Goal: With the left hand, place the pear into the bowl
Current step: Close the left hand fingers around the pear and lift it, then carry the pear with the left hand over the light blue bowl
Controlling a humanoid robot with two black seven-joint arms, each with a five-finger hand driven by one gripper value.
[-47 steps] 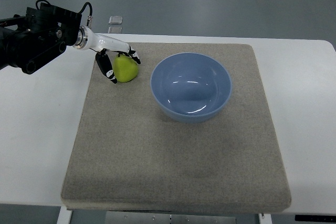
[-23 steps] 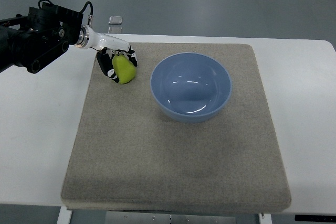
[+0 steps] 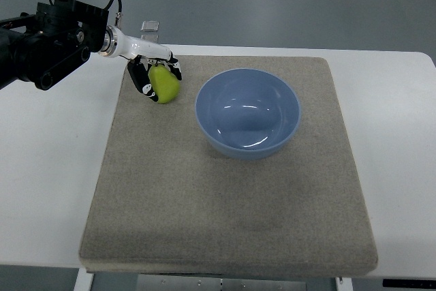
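Note:
A yellow-green pear (image 3: 165,85) hangs just above the grey mat (image 3: 225,189) near its far left corner. My left hand (image 3: 156,75) is shut on the pear, its black-tipped fingers curled around both sides. The arm reaches in from the upper left. The light blue bowl (image 3: 248,112) stands empty on the mat to the right of the pear, a short gap away. The right arm does not show.
The mat lies on a white table (image 3: 48,168). A small clear object (image 3: 150,26) sits on the floor beyond the table's far edge.
The left hand closed its fingers around the pear and lifted it slightly, moving straight up. The bowl has not moved.

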